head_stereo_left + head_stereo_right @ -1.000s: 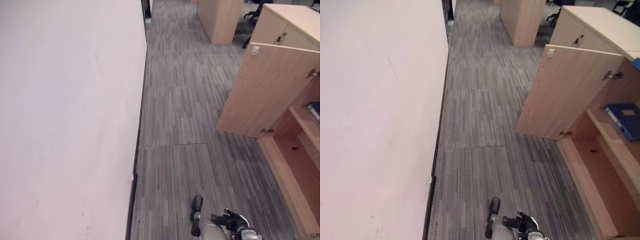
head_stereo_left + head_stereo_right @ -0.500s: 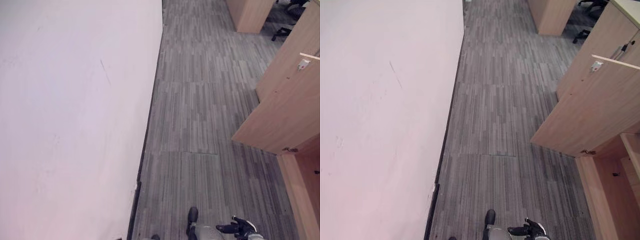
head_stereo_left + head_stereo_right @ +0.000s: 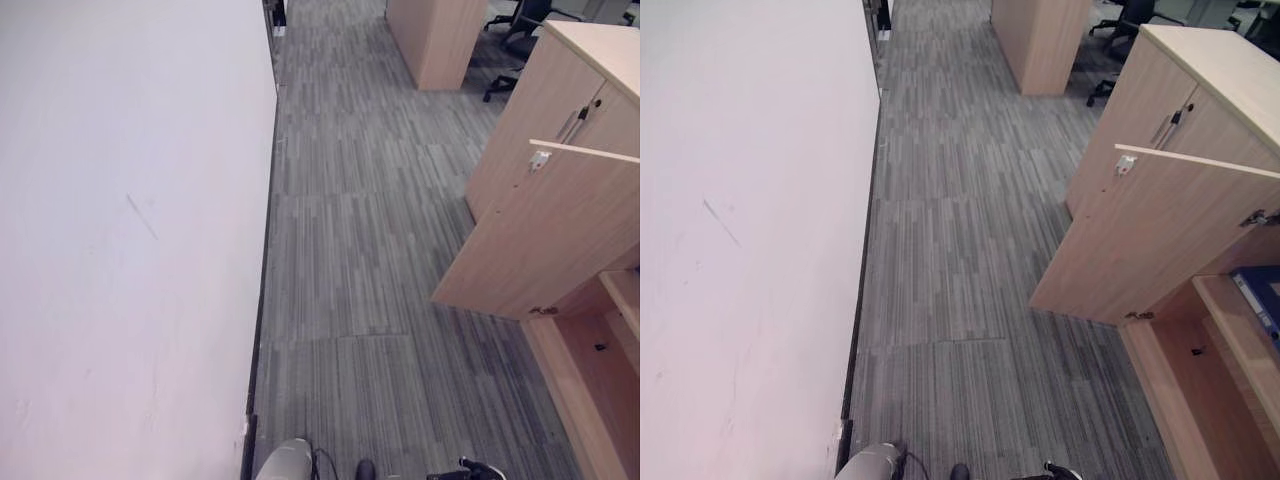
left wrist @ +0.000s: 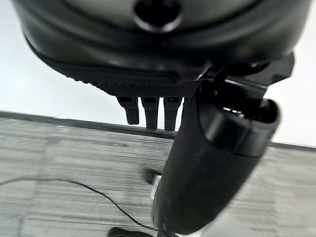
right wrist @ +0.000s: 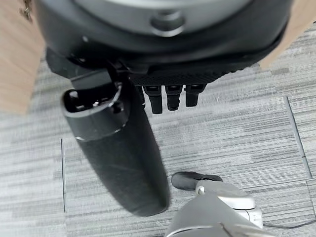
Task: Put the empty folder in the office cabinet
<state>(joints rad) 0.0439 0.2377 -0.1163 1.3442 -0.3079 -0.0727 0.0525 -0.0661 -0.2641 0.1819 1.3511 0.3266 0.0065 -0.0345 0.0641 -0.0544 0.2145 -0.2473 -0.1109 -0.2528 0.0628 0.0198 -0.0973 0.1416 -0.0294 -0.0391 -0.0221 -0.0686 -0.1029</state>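
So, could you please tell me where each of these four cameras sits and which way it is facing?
Left eye view: on the head, looking down at grey carpet, a white wall on the left and the open cabinet door on the right.
Right eye view: beside it, same scene; a blue folder lies on the cabinet shelf.
Left wrist view: on the left wrist, along the left hand, facing carpet and wall base; fingers straight.
Right wrist view: along the right hand, facing carpet; fingers straight.
Shared: both eye views show the cabinet door.

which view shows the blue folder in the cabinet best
The right eye view: the blue folder lies on a shelf inside the open cabinet, cut by the picture's right edge. The left eye view reaches the cabinet's door and shelf edge, not the folder. The wrist views face carpet, with both hands empty.
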